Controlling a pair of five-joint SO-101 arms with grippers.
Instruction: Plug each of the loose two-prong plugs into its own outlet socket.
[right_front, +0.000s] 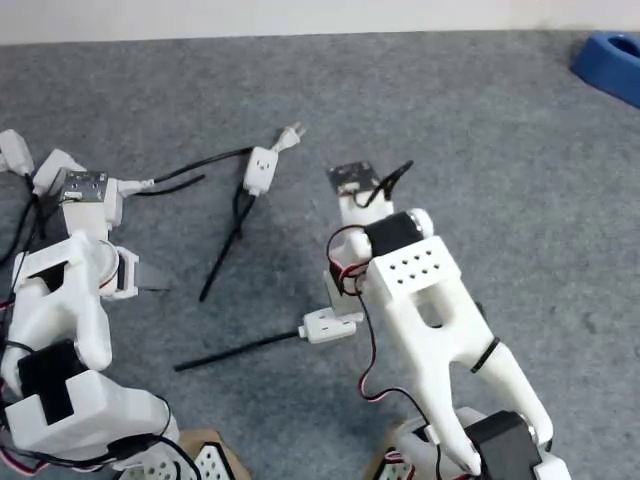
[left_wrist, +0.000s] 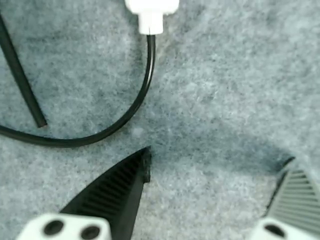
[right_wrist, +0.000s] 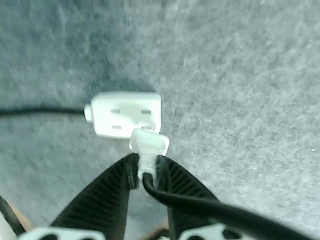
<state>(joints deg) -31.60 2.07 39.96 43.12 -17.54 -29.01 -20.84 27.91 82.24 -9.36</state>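
The right gripper (right_wrist: 146, 167) is clamping a white plug (right_wrist: 149, 142) by its neck and pressing it against the near edge of the outlet socket (right_wrist: 127, 120), which is lying loose on the grey carpet (right_wrist: 240, 75) with its slots facing up. The prongs are hidden under the plug body, so it cannot be told whether they are meeting a slot pair. Nothing is bracing the socket, so a push that is off-line is likely to shove or tip the block instead of seating the plug. The stiff black cord (right_wrist: 210, 210) trailing from the plug is also threatening to twist it between the fingers. The left gripper (left_wrist: 218, 156) is resting well apart with its jaws spread wide on bare carpet, gripping nothing. A second plug (left_wrist: 150, 12) is lying just ahead of it on a curling lead. A second socket (right_front: 259, 170) is waiting farther up the table, so half the job looks undone.
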